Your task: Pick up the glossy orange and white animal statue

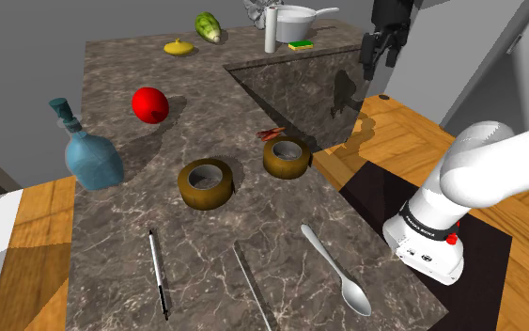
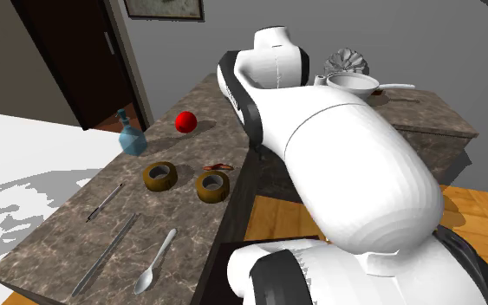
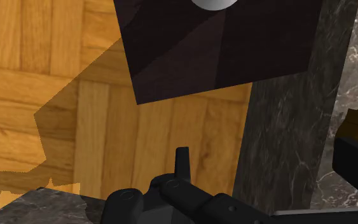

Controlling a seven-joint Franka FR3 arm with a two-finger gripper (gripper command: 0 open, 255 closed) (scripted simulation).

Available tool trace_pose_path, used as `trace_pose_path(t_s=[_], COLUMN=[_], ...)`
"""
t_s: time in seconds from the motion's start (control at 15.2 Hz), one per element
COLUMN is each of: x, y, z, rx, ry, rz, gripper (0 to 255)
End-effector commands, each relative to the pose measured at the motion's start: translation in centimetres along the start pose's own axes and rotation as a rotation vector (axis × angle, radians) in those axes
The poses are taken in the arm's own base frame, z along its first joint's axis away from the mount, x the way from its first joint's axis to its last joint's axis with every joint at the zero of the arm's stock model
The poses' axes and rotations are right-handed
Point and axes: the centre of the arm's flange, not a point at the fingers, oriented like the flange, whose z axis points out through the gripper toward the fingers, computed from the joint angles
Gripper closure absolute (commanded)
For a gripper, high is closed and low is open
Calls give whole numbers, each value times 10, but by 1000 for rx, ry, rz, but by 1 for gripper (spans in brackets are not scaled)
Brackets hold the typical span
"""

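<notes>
Seeing tool [image 1: 376,55] hanging off counter [image 1: 112,273] over wood floor [image 1: 398,132]; animal statue [image 1: 272,133] lies down-left in shoulder view, just beside brown ring [image 1: 287,157]. Can't tell my tool's opening.

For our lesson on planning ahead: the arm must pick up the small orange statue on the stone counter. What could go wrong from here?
1. The small reddish-orange statue lies close beside a brown ring; the gripper may bump or clasp the ring instead.
2. The gripper hangs high beyond the counter, over wood floor, so the long approach could misjudge such a low target.
</notes>
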Motion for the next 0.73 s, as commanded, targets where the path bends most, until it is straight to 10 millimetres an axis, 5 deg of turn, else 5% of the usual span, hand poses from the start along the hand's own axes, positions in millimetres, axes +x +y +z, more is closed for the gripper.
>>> trace_pose_path(t_s=[0.0,0.66], x=[0,93], y=[0,-88], z=[0,41], rx=[0,111], ry=[0,-178], rz=[0,141], gripper=[0,0])
